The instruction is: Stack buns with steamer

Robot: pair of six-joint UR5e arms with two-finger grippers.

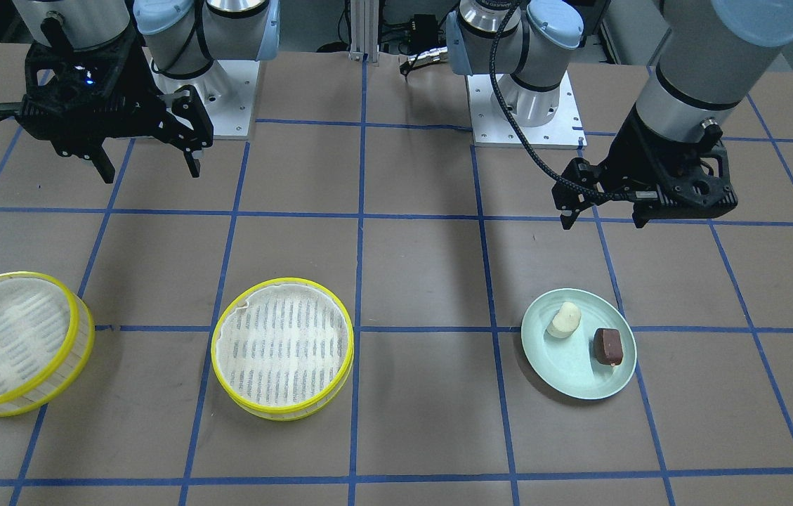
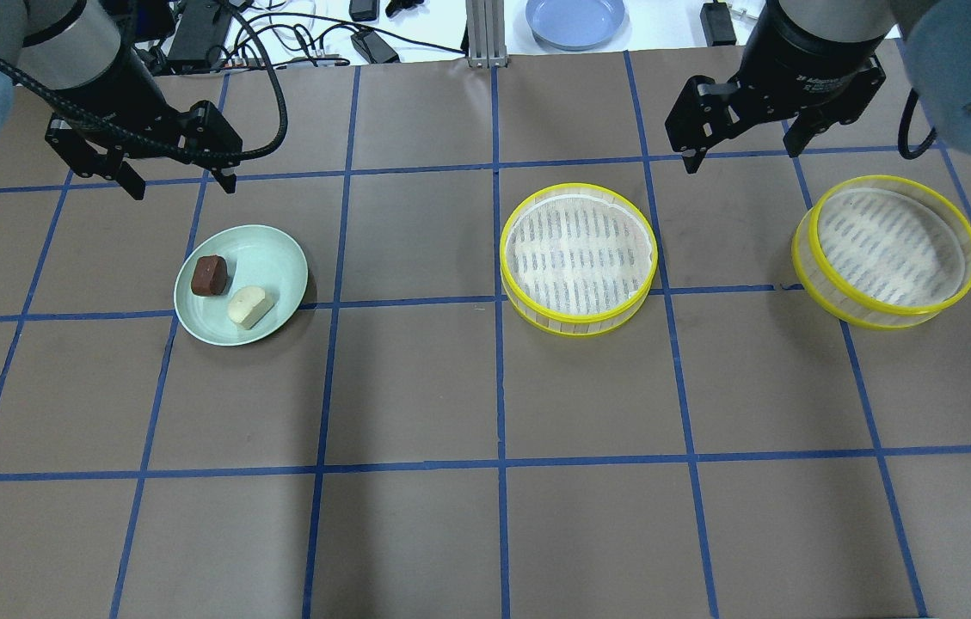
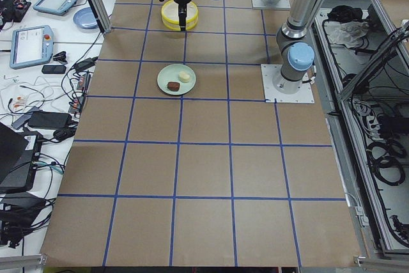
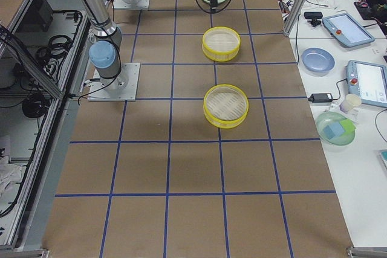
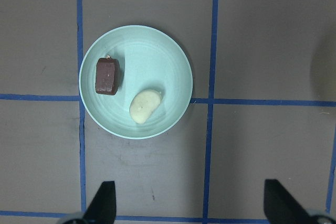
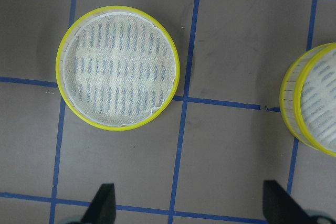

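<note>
White lettering on the right arm's black wrist band is too blurred to read. The buns lie on a pale green plate (image 2: 275,258) on the robot's left side of the table (image 2: 416,387). The brown bun (image 2: 209,275) is blocky and dark, and the white bun (image 2: 248,306) is cream and rounded; they sit just beside each other. The steamer is two separate round trays with yellow rims and white cloth over slats. One tray (image 2: 578,254) is near the table's middle, and the other tray (image 2: 888,249) is well apart on the right. The left gripper (image 2: 184,187) hangs above the table just behind the plate, fingers spread wide and holding nothing. The right gripper (image 2: 743,156) hangs behind and between the trays, equally wide and bare.
</note>
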